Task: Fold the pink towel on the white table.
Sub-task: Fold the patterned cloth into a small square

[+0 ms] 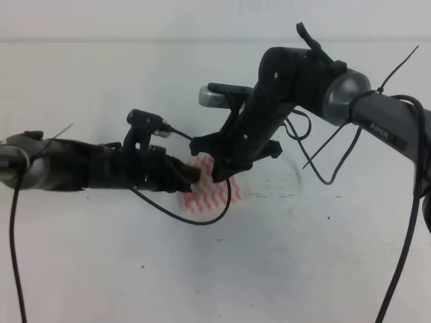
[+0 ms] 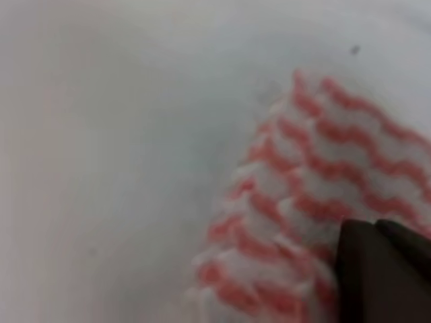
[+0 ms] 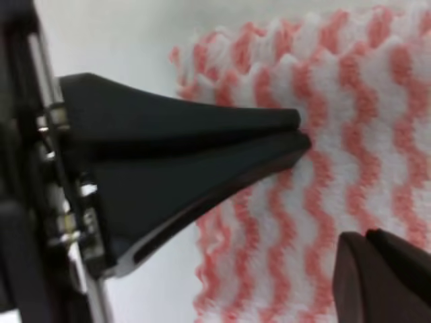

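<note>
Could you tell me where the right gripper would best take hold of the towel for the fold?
Probably its near edge, from above. The towel lies flat on the table, so only an edge can be pinched. The right gripper sits closed there.

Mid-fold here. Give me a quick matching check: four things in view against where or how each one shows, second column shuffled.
1. pink towel
2. white table
3. left gripper
4. right gripper

A. comes down from the upper right of the high view
B. wavy pink-and-white stripes
C. reaches in from the left of the high view
D. plain surface under the cloth

Pairs: 1-B, 2-D, 3-C, 4-A
</note>
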Robot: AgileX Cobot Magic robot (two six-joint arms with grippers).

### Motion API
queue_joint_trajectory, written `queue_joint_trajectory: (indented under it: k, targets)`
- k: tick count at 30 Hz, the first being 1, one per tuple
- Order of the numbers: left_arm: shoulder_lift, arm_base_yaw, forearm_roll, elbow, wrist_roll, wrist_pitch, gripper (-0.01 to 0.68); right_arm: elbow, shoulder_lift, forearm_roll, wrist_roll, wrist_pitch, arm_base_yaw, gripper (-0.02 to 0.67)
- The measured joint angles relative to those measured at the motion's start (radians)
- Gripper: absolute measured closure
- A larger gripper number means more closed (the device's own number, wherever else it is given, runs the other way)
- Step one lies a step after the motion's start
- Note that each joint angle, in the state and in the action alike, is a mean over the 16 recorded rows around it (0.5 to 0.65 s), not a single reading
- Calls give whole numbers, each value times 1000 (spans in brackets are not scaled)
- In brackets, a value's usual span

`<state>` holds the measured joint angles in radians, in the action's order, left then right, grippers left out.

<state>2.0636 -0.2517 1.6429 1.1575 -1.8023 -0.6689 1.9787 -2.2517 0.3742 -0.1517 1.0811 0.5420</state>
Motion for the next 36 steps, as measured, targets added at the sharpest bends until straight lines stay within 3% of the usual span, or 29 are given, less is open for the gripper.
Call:
queue_joint_trajectory:
  k: [20,36]
  targets:
    - [0,20,20,39,-26,-28,678,0,20,-22,-4,2,-2,665]
    - [-171,68,-147,16,147,22,678,-4,125,-116,-8,-16,-4,665]
